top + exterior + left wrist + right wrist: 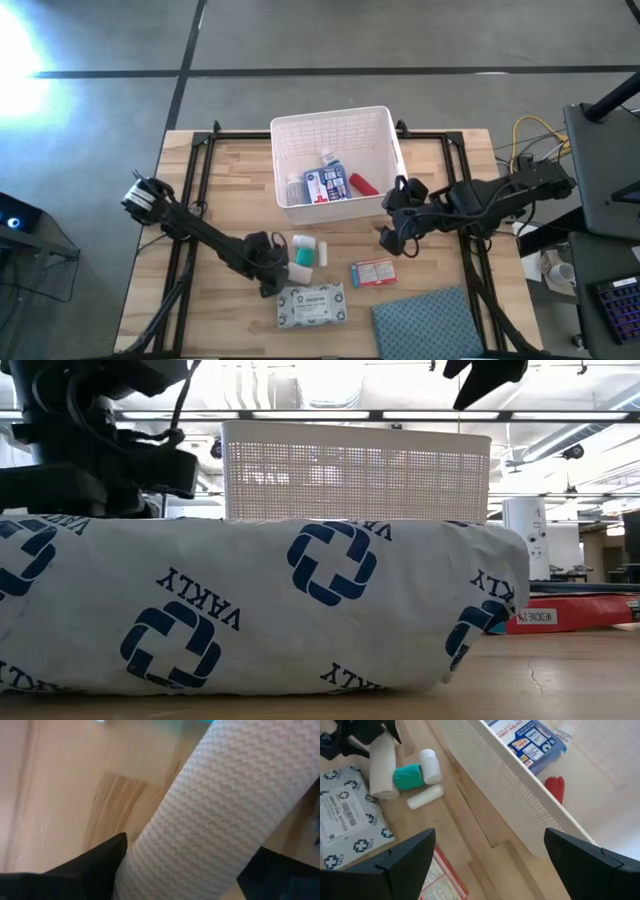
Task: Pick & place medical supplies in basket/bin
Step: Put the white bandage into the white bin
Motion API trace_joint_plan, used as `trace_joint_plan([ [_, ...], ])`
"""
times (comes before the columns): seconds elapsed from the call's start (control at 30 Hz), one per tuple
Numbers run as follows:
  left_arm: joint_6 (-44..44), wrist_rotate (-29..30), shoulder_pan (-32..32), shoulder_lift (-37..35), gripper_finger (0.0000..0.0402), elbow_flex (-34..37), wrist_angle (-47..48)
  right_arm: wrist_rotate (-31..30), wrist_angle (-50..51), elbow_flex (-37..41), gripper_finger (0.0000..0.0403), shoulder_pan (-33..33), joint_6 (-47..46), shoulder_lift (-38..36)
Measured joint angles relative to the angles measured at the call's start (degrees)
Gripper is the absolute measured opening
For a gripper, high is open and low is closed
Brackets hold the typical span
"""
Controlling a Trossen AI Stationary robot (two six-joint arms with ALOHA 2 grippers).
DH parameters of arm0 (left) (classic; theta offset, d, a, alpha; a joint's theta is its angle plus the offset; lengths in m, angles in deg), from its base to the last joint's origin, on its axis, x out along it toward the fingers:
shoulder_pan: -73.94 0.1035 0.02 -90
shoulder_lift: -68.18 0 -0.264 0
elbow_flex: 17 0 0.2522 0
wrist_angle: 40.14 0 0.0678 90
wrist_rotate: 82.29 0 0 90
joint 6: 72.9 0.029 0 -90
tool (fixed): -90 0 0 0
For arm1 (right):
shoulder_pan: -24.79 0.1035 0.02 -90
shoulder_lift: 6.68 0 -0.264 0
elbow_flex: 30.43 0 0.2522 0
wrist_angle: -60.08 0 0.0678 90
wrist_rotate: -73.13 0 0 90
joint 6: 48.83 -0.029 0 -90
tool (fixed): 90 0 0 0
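Observation:
The white lattice basket [335,130] stands at the far middle, holding a blue-white box [323,184], a red tube [362,184] and a small bottle [294,187]. In front of it lie a tan crepe roll [210,815], a teal roll [409,776], a white bottle and a white roll [429,765]. My left gripper [274,264] is down over the tan roll, open, a finger on each side. A red-white box [374,272] and the grey-green packet [312,305] lie nearer. My right gripper [394,236] hovers open above the table by the basket's near right corner. My left gripper comes steeply from above and straddles the tan roll near one end [382,742], its fingers [100,865] lying across the roll. The roll lies on the table. Whether the fingers touch its sides, I cannot tell.
A blue-grey textured cloth [430,325] lies at the near right corner. In the low view the packet [250,610] fills the front and hides most of the table. Bare wood shows left of the rolls [220,200] and between the basket and the red-white box.

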Motion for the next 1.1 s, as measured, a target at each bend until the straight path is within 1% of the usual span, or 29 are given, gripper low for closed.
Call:
trace_joint_plan([
  [0.07,-0.01,-0.07,-0.01,-0.87,0.0272,-0.02,0.33,-0.09,-0.82,0.08,0.0363,0.00,0.04,0.00],
  [0.17,-0.06,-0.69,-0.01,-3.13,0.0209,-0.98,2.35,-1.97,-1.20,0.08,0.0363,-0.02,0.09,-0.04],
  [0.3,-1.33,-2.77,-0.52,-8.62,0.0121,-4.44,7.52,-3.13,-1.98,0.08,0.0363,-0.04,0.07,-0.52],
  [0.33,-1.53,-2.70,-0.81,-10.29,0.0104,-5.79,9.09,-3.25,-2.64,0.08,0.0363,-0.02,0.22,-0.79],
  [0.37,-1.54,-2.81,-0.90,-11.97,0.0099,-7.23,10.38,-3.44,-3.11,0.07,0.0363,-0.02,0.27,-1.02],
  [0.47,-1.35,-2.84,-1.23,-17.25,0.0099,-11.92,10.93,-4.70,-4.01,0.06,0.0363,-0.05,0.86,-1.70],
  [0.5,-1.23,-1.86,-1.21,-18.87,0.0099,-13.62,10.95,-5.28,-4.30,0.06,0.0363,-0.07,1.15,-2.09],
  [0.53,-1.01,0.04,-1.15,-20.47,0.0099,-15.38,10.91,-6.23,-4.32,0.06,0.0363,-0.07,1.30,-2.43],
  [0.63,1.71,10.55,0.22,-23.69,0.0099,-19.97,10.79,-9.83,-4.86,0.06,0.0363,-0.04,1.62,-3.70],
  [0.7,4.99,16.30,2.83,-24.64,0.0100,-22.70,10.72,-12.38,-5.45,0.06,0.0363,-0.04,1.77,-4.79],
  [0.73,7.01,17.55,4.95,-24.76,0.0103,-24.13,10.75,-13.90,-5.88,0.06,0.0363,-0.02,1.75,-5.36],
  [0.83,14.16,17.81,13.89,-23.71,0.0106,-28.55,10.09,-18.08,-6.26,0.01,0.0363,0.07,1.76,-7.26],
  [0.9,19.39,16.99,20.67,-21.78,0.0105,-31.13,9.68,-19.50,-6.93,-0.05,0.0363,0.24,1.74,-8.29],
  [1.0,24.75,11.45,31.26,-17.89,0.0110,-34.25,8.87,-19.62,-7.17,-0.05,0.0363,0.42,1.47,-9.36],
  [1.1,25.80,5.73,37.45,-12.99,0.0134,-37.13,8.84,-19.58,-7.18,-0.05,0.0363,1.55,0.16,-9.75],
])
